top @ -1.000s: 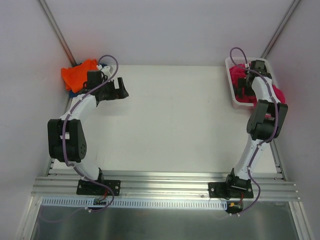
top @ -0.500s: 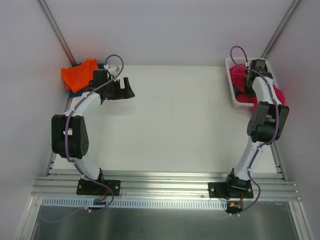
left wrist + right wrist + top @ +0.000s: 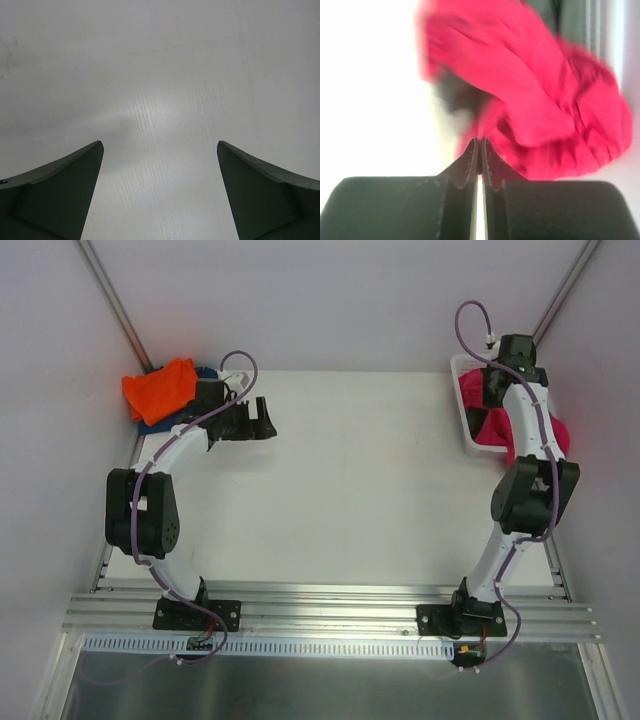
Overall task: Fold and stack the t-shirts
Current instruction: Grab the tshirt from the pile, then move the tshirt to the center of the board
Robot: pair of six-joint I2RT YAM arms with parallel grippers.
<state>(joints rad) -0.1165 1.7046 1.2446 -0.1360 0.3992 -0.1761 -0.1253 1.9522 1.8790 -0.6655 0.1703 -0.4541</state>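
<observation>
Right gripper [image 3: 479, 144] is holding its jaws pressed together, tips at the edge of the magenta-pink t-shirt [image 3: 535, 100]; blur is hiding whether cloth is caught. Its arm is standing stretched over the white basket [image 3: 467, 446], where that shirt is lying bunched. Left gripper [image 3: 160, 146] is hanging spread wide over the table [image 3: 165, 70], arm bent, near the orange t-shirt [image 3: 158, 390].

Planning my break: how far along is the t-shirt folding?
Seemingly done: the orange t-shirt lies atop a dark blue one, far left. In hand: the right gripper is shut at the magenta t-shirt in the white basket; an actual grip is unclear. Remaining: folding and stacking it. The left gripper hangs open over the table.
</observation>
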